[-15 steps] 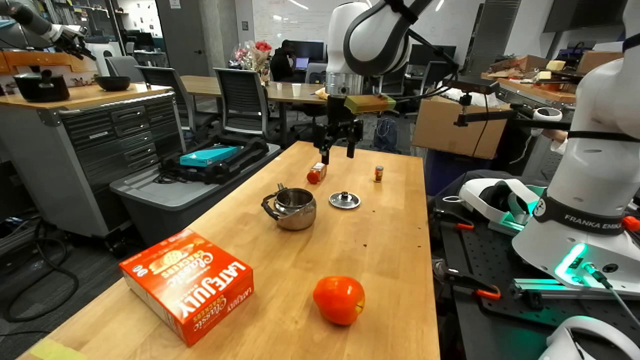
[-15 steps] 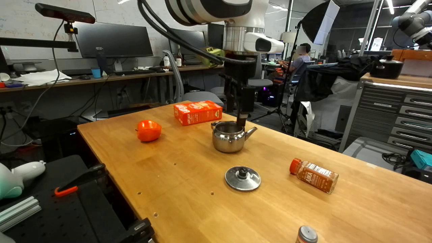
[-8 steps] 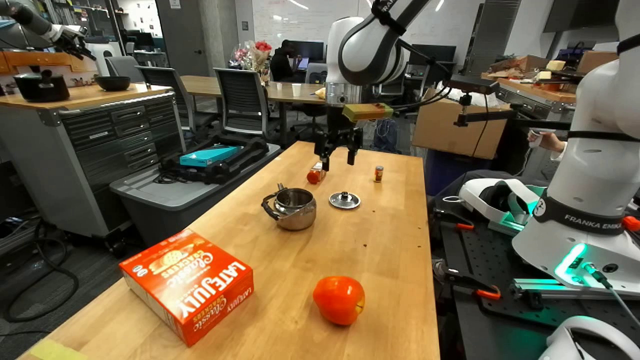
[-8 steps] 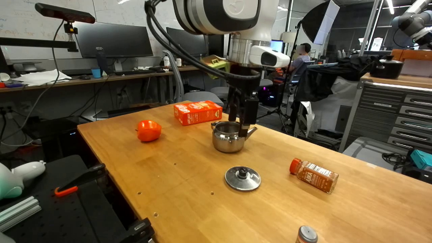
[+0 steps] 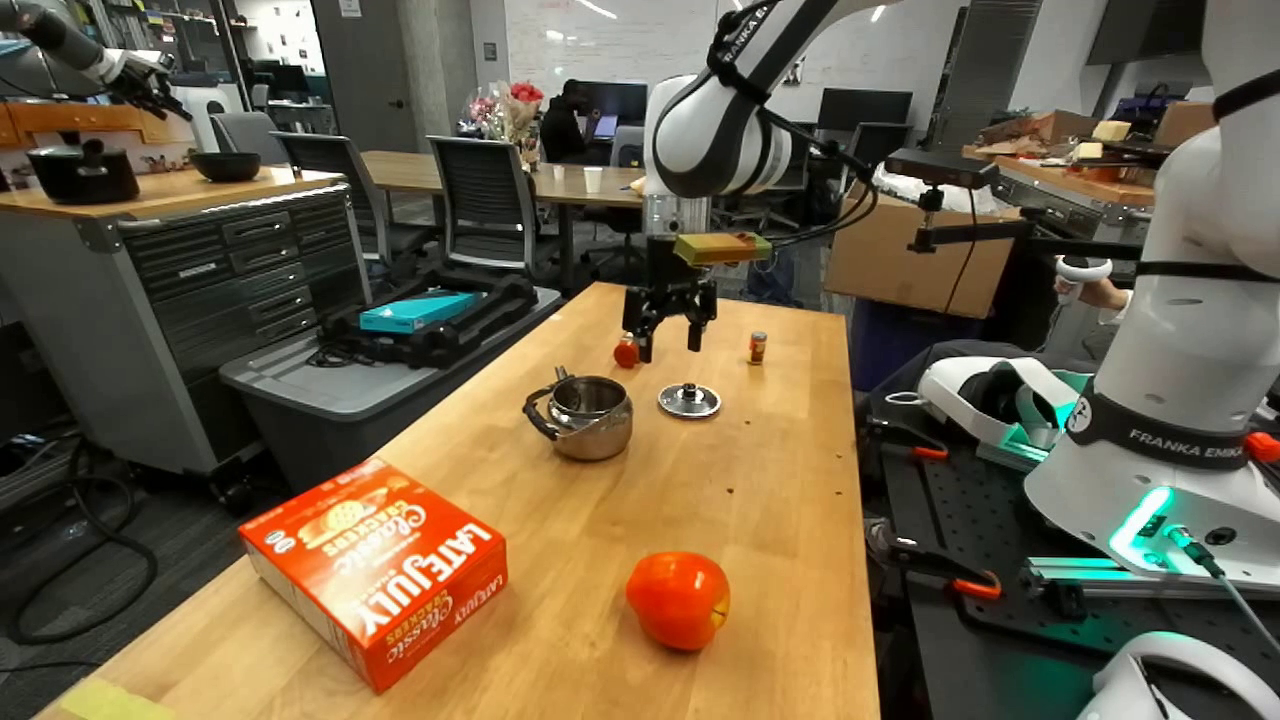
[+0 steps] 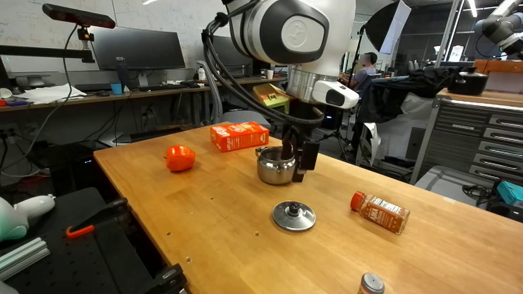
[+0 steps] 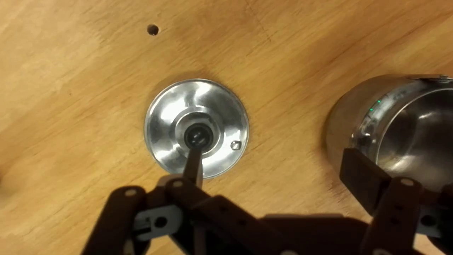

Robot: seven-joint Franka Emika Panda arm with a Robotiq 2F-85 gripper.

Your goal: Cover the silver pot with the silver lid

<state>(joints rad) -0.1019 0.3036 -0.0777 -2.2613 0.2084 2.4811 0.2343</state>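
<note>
Wrist view: find the silver pot cut off by the right edge and partly covered by a finger of the gripper. Cannot see a strip of the silver lid, hidden behind the opposite finger. In an exterior view, cannot see the right side of the pot, masked by the gripper; get just the top of a jar above the bottom edge; note a background person with blurred face. In an exterior view, catch little but the red cap of a bottle past the gripper; cannot read the jar's tiny label.
</note>
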